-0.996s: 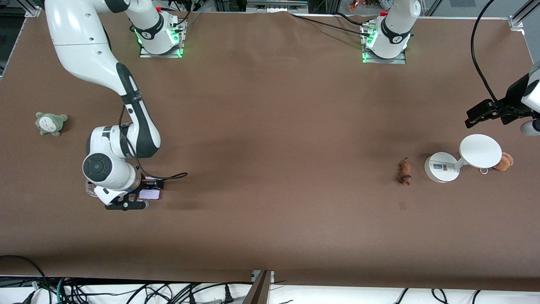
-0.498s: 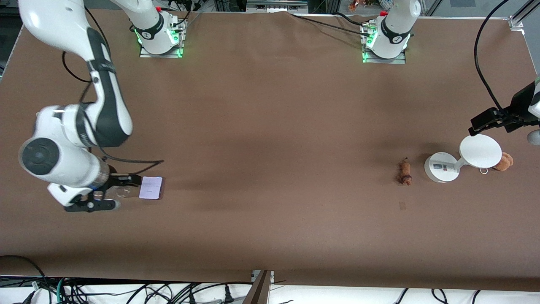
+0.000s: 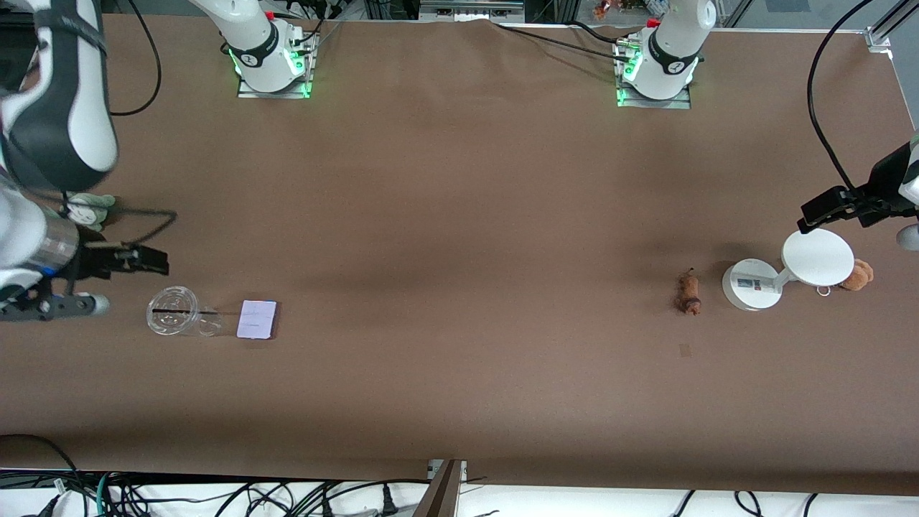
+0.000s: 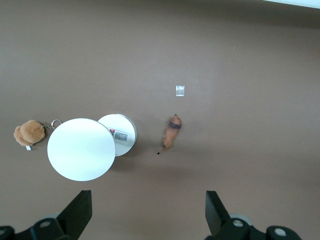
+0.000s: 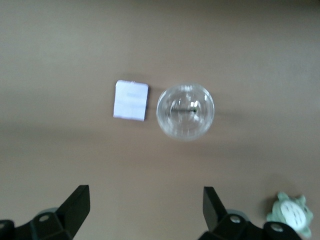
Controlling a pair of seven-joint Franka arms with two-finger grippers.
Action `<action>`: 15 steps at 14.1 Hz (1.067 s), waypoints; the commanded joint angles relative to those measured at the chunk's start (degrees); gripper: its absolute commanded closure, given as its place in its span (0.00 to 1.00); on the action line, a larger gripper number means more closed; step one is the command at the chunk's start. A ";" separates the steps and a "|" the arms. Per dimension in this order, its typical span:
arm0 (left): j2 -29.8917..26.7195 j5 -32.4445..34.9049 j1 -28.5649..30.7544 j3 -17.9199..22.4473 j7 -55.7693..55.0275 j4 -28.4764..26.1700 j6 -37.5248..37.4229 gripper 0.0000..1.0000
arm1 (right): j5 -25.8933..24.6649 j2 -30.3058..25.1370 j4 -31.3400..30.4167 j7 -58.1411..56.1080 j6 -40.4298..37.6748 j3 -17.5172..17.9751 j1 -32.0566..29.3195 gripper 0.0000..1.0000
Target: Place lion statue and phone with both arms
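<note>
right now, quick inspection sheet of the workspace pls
surface: brown table, one small pale tape mark.
job's things: phone flat beside clear stand; lion statue lying beside white stand.
clutter: grey-green plush; orange-brown plush.
grippers: right gripper open, empty, at the right arm's end; left gripper open, empty, above the white stand.
cables: black cables on both arms and along the table edges.
surroundings: nothing seen but framing and cable bundles.

Two plush toys [image 3: 87, 210] [image 3: 858, 274], one phone [image 3: 257, 319]
</note>
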 commanded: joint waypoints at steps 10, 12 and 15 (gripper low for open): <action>1.10 -0.54 0.21 0.13 -0.07 1.84 -0.89 0.00 | -3.76 -16.67 -9.82 -1.28 -8.21 0.86 -1.58 0.00; 1.10 -0.54 0.21 0.13 0.02 1.84 -0.89 0.00 | -4.02 -16.22 -9.02 -1.28 -8.74 1.03 -1.14 0.00; 1.10 -0.54 0.21 0.13 0.02 1.84 -0.89 0.00 | -3.76 -15.87 -8.93 -0.85 -8.65 1.03 -1.14 0.00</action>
